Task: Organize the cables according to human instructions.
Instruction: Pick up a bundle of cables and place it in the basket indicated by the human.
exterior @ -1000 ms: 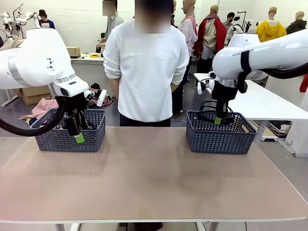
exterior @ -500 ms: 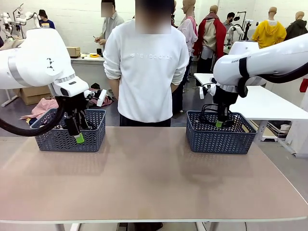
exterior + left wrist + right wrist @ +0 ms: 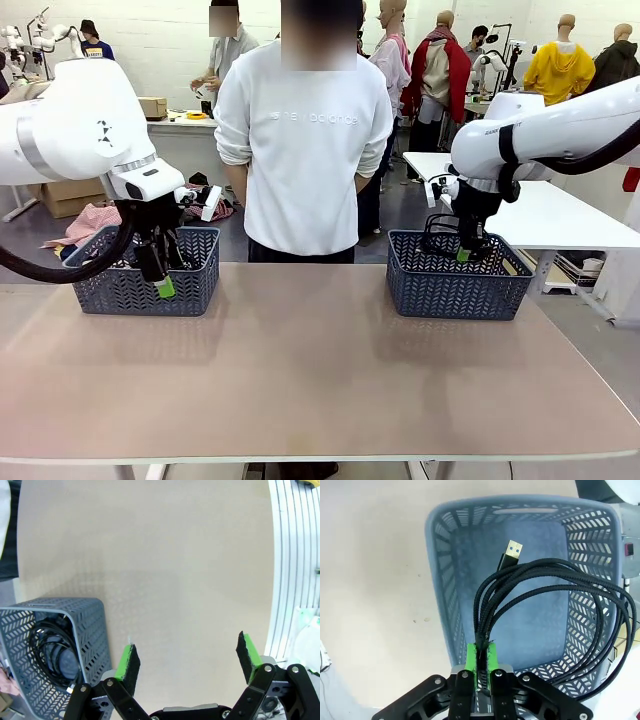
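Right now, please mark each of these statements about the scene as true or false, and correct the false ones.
1. The right gripper is shut on a coiled cable. True.
2. That cable hangs over the right basket. True.
3. The left gripper is holding a cable. False: it is open and empty above the table.
4. The left basket is empty. False: black cables lie inside it.
5. The held cable has a metal USB plug. True.

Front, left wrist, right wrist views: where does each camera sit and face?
Front: between the arms, facing the person across the table; both arms show.
Left wrist: looks down past the open left gripper at the table and left basket, shared with front.
Right wrist: looks down at the right gripper pinching a braided cable over the right basket.
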{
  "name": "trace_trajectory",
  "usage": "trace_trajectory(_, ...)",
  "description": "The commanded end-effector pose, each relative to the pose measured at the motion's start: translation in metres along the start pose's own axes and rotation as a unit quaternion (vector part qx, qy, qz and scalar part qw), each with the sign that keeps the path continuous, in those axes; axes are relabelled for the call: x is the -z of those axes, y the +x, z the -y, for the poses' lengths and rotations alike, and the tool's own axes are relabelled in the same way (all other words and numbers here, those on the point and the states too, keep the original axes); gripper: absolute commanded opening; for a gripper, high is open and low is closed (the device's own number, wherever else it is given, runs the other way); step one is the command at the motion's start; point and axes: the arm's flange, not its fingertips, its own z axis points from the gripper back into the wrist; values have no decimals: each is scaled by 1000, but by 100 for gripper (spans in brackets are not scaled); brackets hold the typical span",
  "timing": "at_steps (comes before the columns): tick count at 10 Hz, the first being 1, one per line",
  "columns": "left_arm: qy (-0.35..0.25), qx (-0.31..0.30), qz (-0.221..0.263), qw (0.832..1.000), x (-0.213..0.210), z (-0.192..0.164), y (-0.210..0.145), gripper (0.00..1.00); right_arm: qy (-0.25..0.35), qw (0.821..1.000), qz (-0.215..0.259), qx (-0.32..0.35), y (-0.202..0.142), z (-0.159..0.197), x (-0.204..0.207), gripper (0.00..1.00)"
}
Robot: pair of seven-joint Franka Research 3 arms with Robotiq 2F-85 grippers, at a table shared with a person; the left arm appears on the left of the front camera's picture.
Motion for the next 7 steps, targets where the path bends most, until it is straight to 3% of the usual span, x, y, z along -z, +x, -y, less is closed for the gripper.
trace_trajectory(1,3,-2,-2,1000,-2,-1,-1,100,-8,1000,-8,-21,1,12,2,10)
trace_trajectory(7,3,-2,-2,1000,-2,-1,-1,100,-9,999,-6,-35,3,20,17,10)
